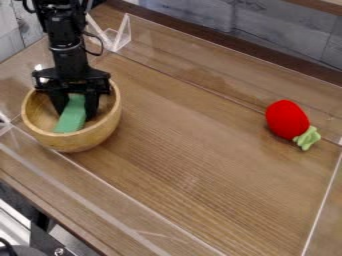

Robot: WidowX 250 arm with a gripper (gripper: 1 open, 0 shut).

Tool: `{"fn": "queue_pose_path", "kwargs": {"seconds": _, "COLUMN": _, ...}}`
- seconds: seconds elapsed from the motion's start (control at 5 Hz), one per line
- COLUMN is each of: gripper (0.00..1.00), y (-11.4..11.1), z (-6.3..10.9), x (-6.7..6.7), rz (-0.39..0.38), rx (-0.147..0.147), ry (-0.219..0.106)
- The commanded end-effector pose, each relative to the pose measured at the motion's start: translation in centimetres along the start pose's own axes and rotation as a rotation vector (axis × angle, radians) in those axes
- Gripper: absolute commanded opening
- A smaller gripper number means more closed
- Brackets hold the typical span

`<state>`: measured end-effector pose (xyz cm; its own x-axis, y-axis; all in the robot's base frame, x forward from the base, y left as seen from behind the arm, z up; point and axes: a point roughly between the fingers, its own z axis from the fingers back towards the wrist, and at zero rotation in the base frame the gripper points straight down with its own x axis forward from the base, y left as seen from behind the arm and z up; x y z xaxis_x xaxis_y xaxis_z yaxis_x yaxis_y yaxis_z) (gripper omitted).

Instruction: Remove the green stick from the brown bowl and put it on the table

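Not closed up at the fingers (72,92), honestly can't tell if gripping anything. Can see the green stick (71,118) inside the brown bowl (106,126), well apart from the red toy (286,119).

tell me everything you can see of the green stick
The green stick is a flat, elongated block, plain green and matte-looking. It lies inside the brown bowl, slanting, its lower end toward the near-left wall and its upper end up at the black pincer, whose fingers partly hide it. Whether they grip it or just touch it is unclear.
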<state>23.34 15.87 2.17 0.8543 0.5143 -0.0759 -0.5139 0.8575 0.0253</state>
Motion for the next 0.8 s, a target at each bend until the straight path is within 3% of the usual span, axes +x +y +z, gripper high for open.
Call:
{"fn": "queue_pose_path", "kwargs": {"seconds": 0.0, "gripper": 0.00, "y": 0.6, "z": 0.6, "x": -0.3, "rz": 0.028, "rx": -0.006, "ry": 0.007}}
{"fn": "queue_pose_path", "kwargs": {"seconds": 0.4, "gripper": 0.00, "y": -2.0, "z": -0.1, "x": -3.0, "rz": -0.083, "rx": -0.012, "ry": 0.030}}
{"fn": "queue_pose_path", "kwargs": {"seconds": 0.6, "gripper": 0.00, "y": -2.0, "z": 0.4, "x": -2.6, "rz": -0.116, "rx": -0.021, "ry": 0.043}}
